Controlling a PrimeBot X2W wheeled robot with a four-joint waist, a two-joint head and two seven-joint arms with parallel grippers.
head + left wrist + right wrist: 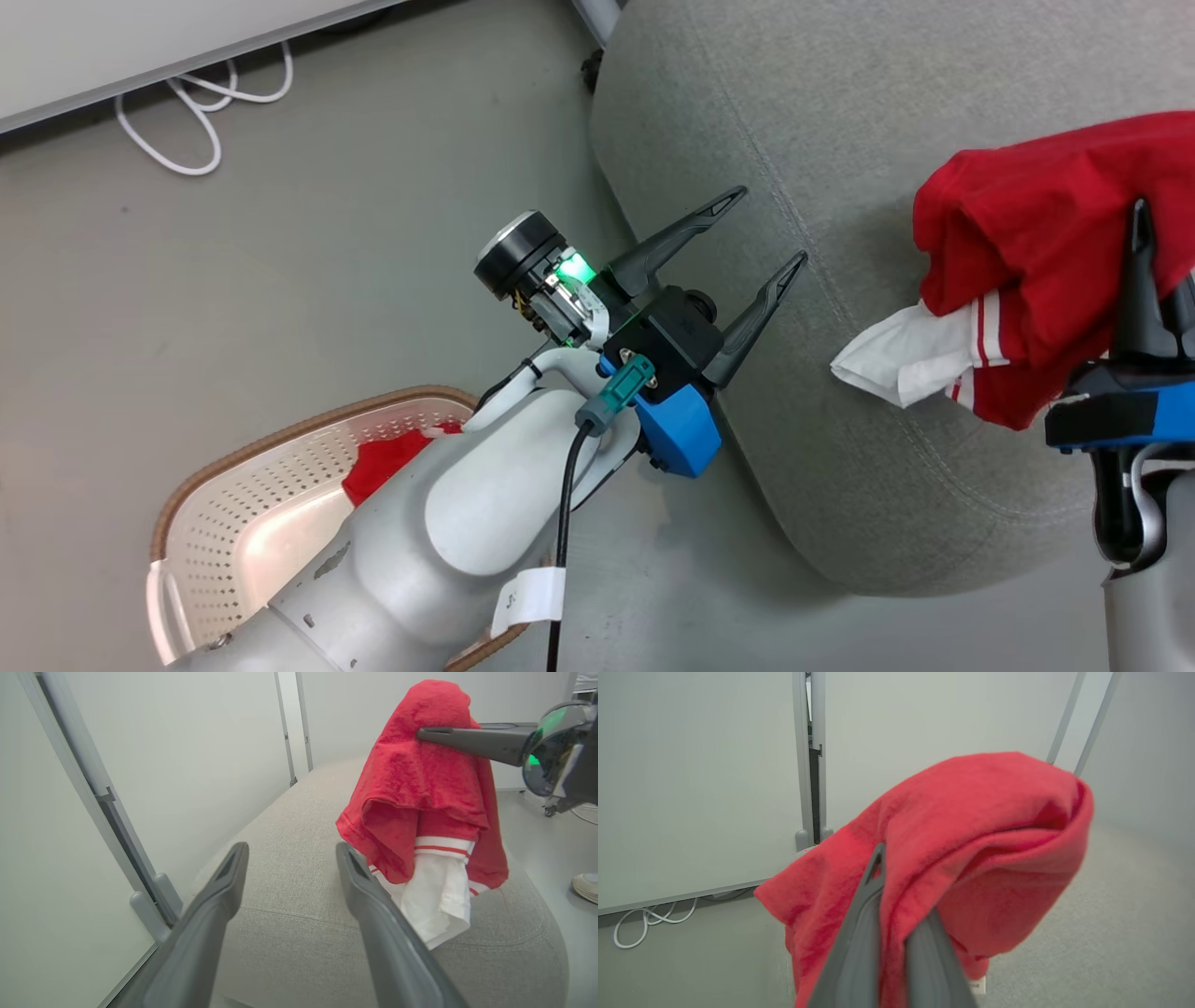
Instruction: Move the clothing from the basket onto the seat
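**A:** Starting at the left of the head view, what are we seeing?

**B:** We are seeing the basket [280, 485] sitting on the floor. One red garment [383, 462] is lying inside it, partly hidden by our left forearm. Moving right, our left gripper [773, 224] is hovering over the near edge of the seat [840, 112], fingers spread wide and holding nothing.

**A:** And at the far right?

**B:** Our right gripper [1141, 215] is pinching the other garment [1036, 243] with its fingers closed tight. The cloth is hanging above the seat. Its white lining is drooping toward the cushion, though we cannot tell whether it is touching.

**A:** Which step are we judging this to be?

**B:** We are carrying one piece over the seat. Next, we are thinking the right fingers need to lower and open so the cloth settles on the cushion. Then one arm needs to reach into the basket for the second piece.
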